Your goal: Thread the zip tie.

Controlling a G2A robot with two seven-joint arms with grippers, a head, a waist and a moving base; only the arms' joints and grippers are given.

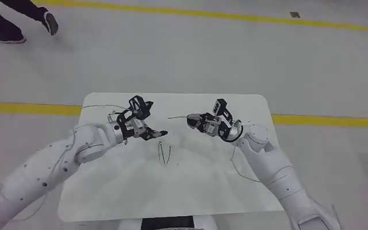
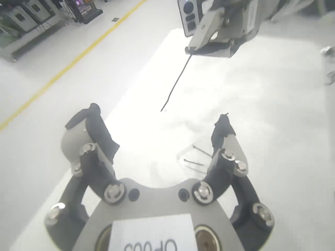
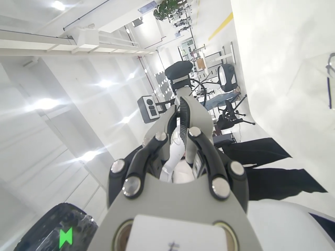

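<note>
My right gripper (image 1: 191, 119) (image 2: 189, 50) (image 3: 184, 101) hovers over the far part of the white table (image 1: 201, 184), shut on one end of a thin black zip tie (image 1: 177, 118) (image 2: 175, 82). The tie's free end sticks out towards my left gripper (image 1: 158, 133) (image 2: 157, 121). That one is open, a short way from the tie's tip, with nothing between its black-padded fingers (image 2: 91, 126). The tie's tip hangs just beyond the fingers, apart from them.
A few spare black zip ties (image 1: 164, 152) (image 2: 195, 155) lie on the table just in front of the left gripper. A thin cable (image 1: 237, 165) trails beside the right arm. The table's far edge (image 1: 172, 95) runs close behind both grippers.
</note>
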